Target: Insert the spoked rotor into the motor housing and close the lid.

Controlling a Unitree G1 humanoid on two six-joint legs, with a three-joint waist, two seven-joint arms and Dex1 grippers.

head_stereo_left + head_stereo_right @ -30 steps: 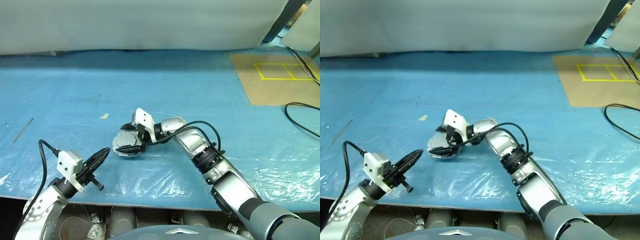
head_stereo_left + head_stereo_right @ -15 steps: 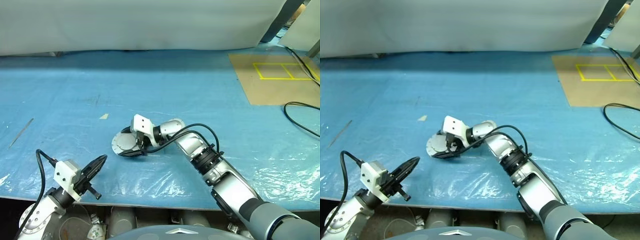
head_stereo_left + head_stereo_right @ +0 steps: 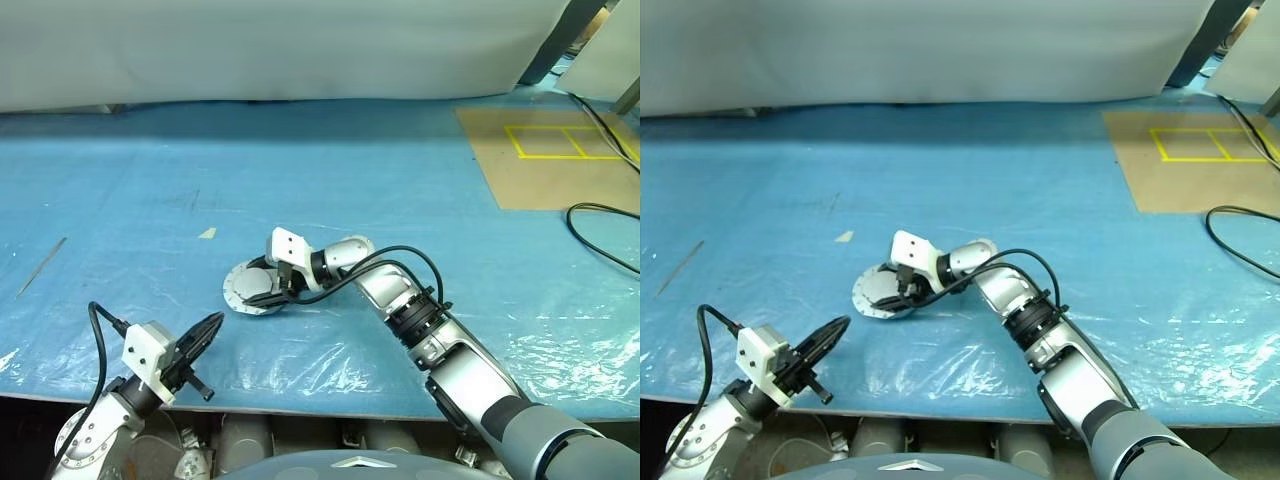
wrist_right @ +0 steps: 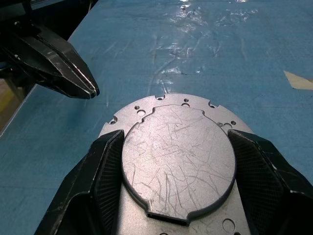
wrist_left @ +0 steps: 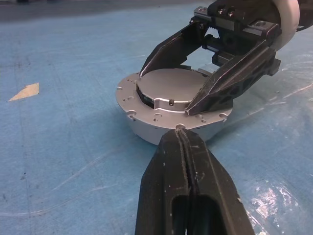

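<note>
Lowered flat now, the lid (image 4: pixel 178 164) sits between the right jaws, seemingly gripped; left jaws clenched.

Lid (image 4: pixel 178 161) now shut flat on the motor housing (image 5: pixel 146 125), no longer tipped up between the right pincer (image 4: pixel 176 171) fingers; fingers drawn closer, flanking it.

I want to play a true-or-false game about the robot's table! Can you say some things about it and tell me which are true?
1. The lid lies shut on the motor housing. True.
2. The left gripper is wide open. False: its fingers are pressed together.
3. The right gripper has a finger on each side of the lid. True.
4. The table cover is red. False: it is blue.
</note>
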